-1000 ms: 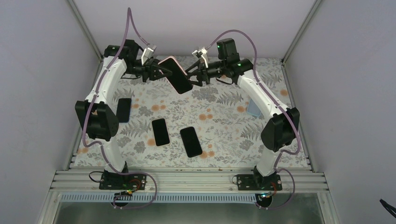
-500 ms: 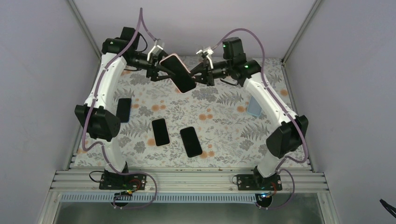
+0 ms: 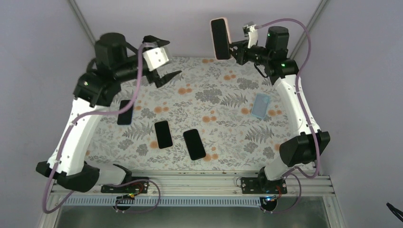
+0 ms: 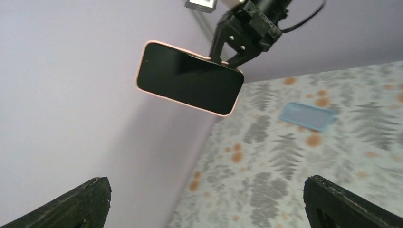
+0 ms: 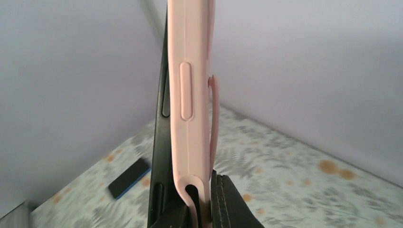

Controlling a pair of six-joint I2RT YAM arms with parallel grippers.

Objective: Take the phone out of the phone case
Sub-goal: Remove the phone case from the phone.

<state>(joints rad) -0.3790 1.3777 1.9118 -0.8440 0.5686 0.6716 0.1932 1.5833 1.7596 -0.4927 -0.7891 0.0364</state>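
The flower-printed bench (image 3: 228,95) fills the floor of the cell, and the phone (image 3: 219,38) hangs high above its far edge, well clear of the cloth. The right arm reaches up to it. The right tool (image 3: 232,47) is clamped on one long side of the phone case (image 3: 227,35), near a corner, and the rest of the handset stands free beyond the fingers. In the right wrist view the pink side wall of the phone case (image 5: 192,95) rises straight up from the closed fingers (image 5: 223,204), with a raised button cover on it. The dark body of the phone (image 5: 159,142) lies flush against its left face. From that view I cannot tell how deeply the phone sits in the case. The left wrist view shows the dark screen (image 4: 189,78) with the pink rim running all round it.

The left tool (image 3: 168,58) is to the left of the phone, well apart from it. Its fingers (image 4: 85,199) are spread wide with nothing between them.

Three black handsets lie flat on the bench, below the phone and nearer the arm bases. One (image 3: 125,112) lies far to the left, one (image 3: 163,134) is left of centre, and one (image 3: 194,144) is nearest the bases. They do not touch each other. A pale blue case (image 3: 261,105) lies flat to the right of the phone, under the right arm.
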